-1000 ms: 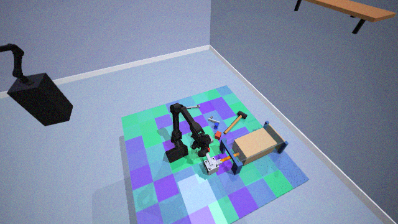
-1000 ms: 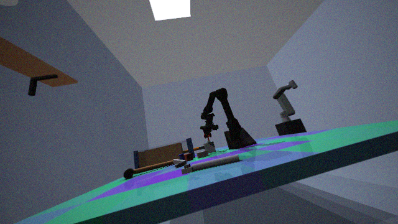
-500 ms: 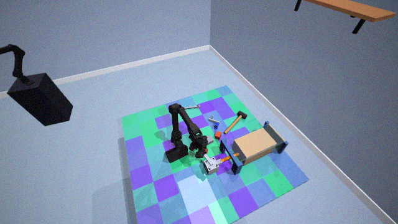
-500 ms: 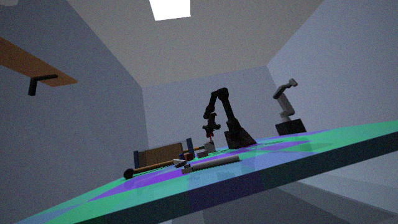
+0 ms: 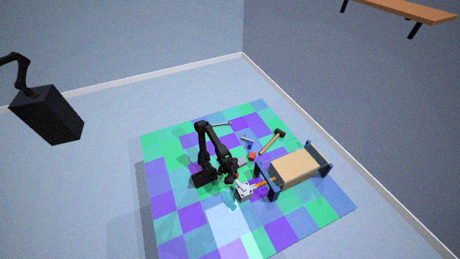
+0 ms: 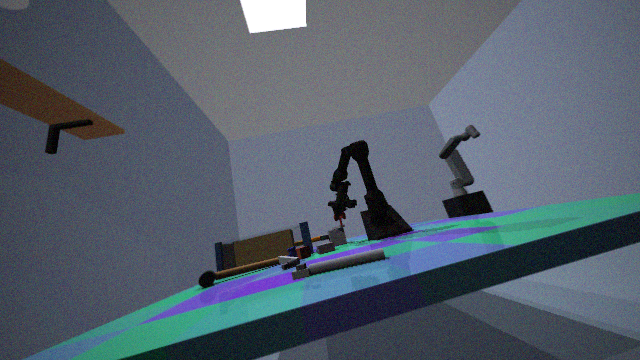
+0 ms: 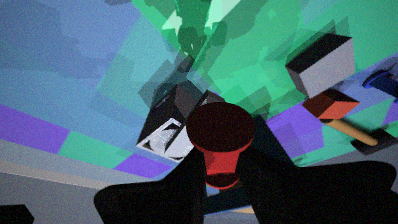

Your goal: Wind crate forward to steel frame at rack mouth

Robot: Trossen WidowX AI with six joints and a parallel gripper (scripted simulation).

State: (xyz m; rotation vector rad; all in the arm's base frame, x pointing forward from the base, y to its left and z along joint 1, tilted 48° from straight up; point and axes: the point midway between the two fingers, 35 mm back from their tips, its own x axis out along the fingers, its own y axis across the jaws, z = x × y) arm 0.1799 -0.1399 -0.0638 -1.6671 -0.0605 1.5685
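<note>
My gripper (image 5: 235,176) (image 6: 340,217) (image 7: 215,142) is shut on the red knob (image 7: 220,127) of the winch handle, beside and above the winch. The handle's pale crank arm (image 5: 240,184) lies across the top of the winch (image 5: 244,196) (image 6: 337,236); its key is hidden. An orange strap (image 5: 261,183) runs from the winch through the blue frame (image 5: 266,178) to the crate. The tan-topped crate (image 5: 295,166) (image 6: 263,247) sits level, with a gap between its front and the frame. The cubby's clear panels are hard to make out.
A red block (image 5: 252,156) (image 7: 332,104), a grey block (image 5: 241,162) (image 7: 327,72) and a small blue piece (image 5: 250,144) lie near the frame. A black-headed mallet (image 5: 269,144), a pale tool (image 5: 247,139) and a grey bar tool (image 5: 221,124) (image 6: 346,261) lie farther off.
</note>
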